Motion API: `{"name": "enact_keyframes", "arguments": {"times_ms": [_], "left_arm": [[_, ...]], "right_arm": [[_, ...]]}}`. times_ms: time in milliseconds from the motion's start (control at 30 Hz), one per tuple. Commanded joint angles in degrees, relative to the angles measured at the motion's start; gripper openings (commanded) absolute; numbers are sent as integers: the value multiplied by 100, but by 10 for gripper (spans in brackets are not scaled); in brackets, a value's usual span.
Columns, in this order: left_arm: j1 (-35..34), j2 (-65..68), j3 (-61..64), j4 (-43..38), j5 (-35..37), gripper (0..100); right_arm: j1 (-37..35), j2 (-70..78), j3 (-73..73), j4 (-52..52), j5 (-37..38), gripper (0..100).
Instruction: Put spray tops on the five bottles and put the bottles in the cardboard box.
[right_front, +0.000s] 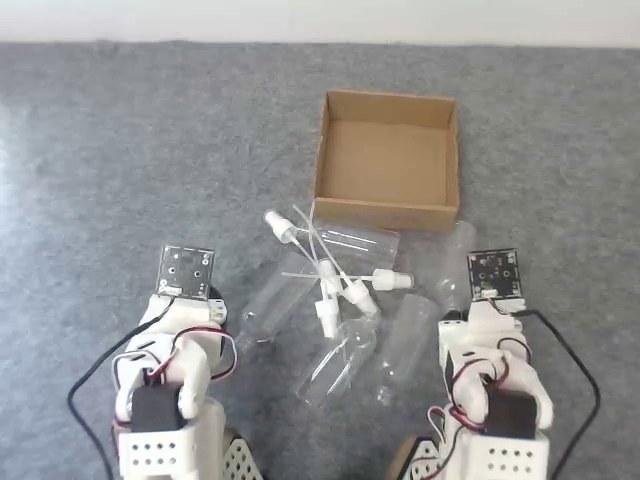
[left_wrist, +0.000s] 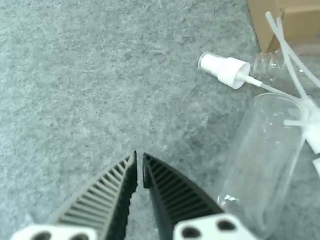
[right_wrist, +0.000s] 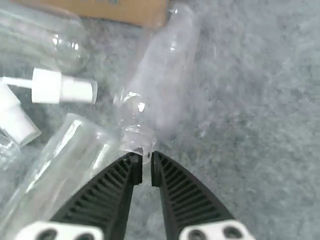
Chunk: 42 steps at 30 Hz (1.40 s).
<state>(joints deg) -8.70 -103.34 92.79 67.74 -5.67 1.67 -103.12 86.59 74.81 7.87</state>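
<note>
Nearest the camera, the left arm (right_front: 172, 370) and right arm (right_front: 492, 375) stand side by side on the grey tabletop (right_front: 100, 150). The left claw (left_wrist: 139, 156) is closed and empty, its tips over bare tabletop. A clear bottle (left_wrist: 265, 155) lies on its side near it. The right claw (right_wrist: 145, 156) is also closed and grips nothing; its tips sit just at the open mouth of another bottle (right_wrist: 160, 80), whose base reaches the box's near corner.

Between the arms, five bottles (right_front: 340, 360) lie on their sides in a loose cluster, all uncapped. Loose spray tops (right_front: 327, 318) with thin white tubes lie among them and across them. One top (left_wrist: 224, 70) lies on the left, towards the box, and another (right_wrist: 62, 89) lies beside the neck of the right claw's bottle.

Farthest off, the box (right_front: 385, 212) sits open-topped just beyond the cluster, with one bottle (right_front: 355, 240) lying along its near wall.
</note>
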Motion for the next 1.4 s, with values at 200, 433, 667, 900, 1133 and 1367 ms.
{"name": "enact_keyframes", "arguments": {"times_ms": [200,433,667,900,1133,1367], "left_arm": [[-9,-105,-163,-26,-62,17],[-9,-105,-154,-26,-62,18],[-9,-105,-145,-26,-325,18],[-9,-105,-136,-26,-334,18],[18,-105,13,-202,-334,19],[0,-105,66,-281,-334,19]], "right_arm": [[57,-92,-1178,4,932,9],[66,-66,-1714,75,1134,20],[57,-48,-1934,233,1134,103],[57,479,-2075,127,1389,102],[-453,2624,-3033,101,1099,102],[-760,4321,-3727,57,440,217]]}}
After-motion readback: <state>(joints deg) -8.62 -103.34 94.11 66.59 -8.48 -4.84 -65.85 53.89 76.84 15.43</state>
